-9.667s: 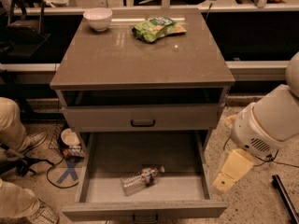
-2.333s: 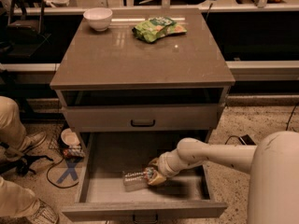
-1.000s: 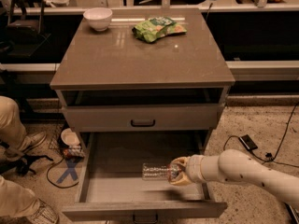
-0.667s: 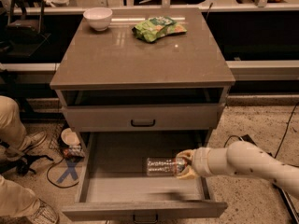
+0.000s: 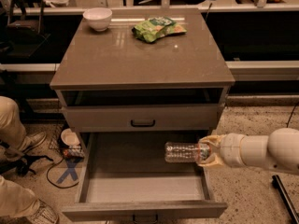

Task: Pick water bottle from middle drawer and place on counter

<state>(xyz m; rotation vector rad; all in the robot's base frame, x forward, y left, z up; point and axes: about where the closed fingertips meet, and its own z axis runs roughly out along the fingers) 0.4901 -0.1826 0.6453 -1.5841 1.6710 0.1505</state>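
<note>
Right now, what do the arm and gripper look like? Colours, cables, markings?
The arm is a thick, smooth, rounded cream-white tube, widening toward the right edge; no cables or markings show. The gripper, over the right side of the open grey-beige middle drawer at the neck of the clear ribbed plastic water bottle, is stubby and pale yellowish.

Smooth white rounded arm [image 5: 261,150] at the right edge, tipped by a pale cream pincer [image 5: 204,152]

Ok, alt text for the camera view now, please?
The robot's hand, reaching in from the picture's right, holds the water bottle horizontally by its neck end above the open middle drawer. The counter above carries a white bowl and a green snack bag.
</note>
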